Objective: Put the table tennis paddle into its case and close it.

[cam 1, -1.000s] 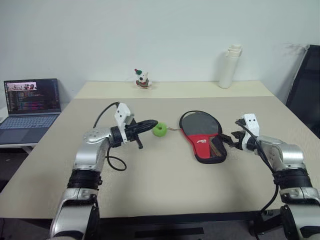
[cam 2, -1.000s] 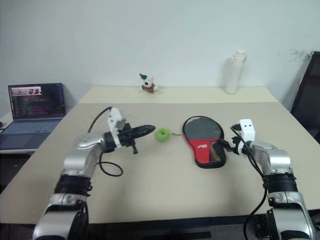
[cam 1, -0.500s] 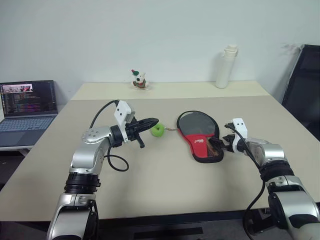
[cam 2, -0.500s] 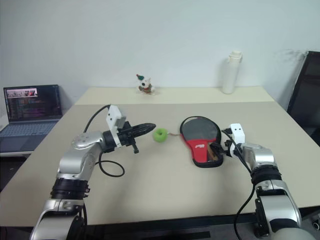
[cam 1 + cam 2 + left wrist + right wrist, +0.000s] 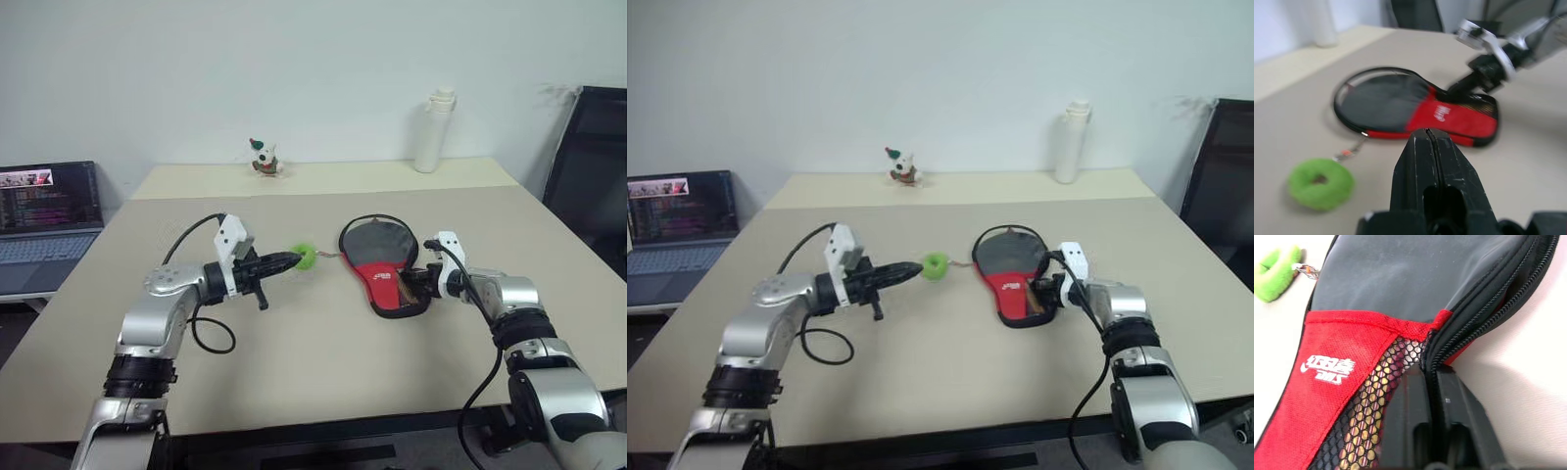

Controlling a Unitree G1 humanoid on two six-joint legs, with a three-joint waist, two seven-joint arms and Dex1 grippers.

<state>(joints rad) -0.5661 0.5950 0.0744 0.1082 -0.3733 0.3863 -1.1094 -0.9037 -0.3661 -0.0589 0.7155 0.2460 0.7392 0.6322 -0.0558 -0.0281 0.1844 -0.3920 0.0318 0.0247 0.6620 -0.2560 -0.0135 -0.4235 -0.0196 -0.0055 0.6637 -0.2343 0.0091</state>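
The case [image 5: 382,257], a black and red zip pouch with a white logo and mesh pocket, lies flat at the middle of the table. Its zip edge [image 5: 1484,318] gapes along one side. A short cord ties the green ball [image 5: 306,257] to the case's round end. My right gripper [image 5: 409,284] is at the case's narrow end, shut on the zip edge beside the mesh pocket [image 5: 1371,401]. My left gripper [image 5: 292,259] is shut and holds nothing. It hovers with its tip just beside the green ball [image 5: 1320,183]. The table tennis paddle is in the case, its handle showing through the mesh.
A white bottle [image 5: 429,130] and a small figurine [image 5: 262,157] stand along the table's far edge. An open laptop [image 5: 44,211] sits on a lower surface to the left. A black chair [image 5: 588,166] stands at the right. Bare tabletop [image 5: 323,372] lies in front of the case.
My right gripper has moved left onto the case's narrow end and gone from open to shut on its zip edge. The left hand drew back slightly. The camera view has shifted.
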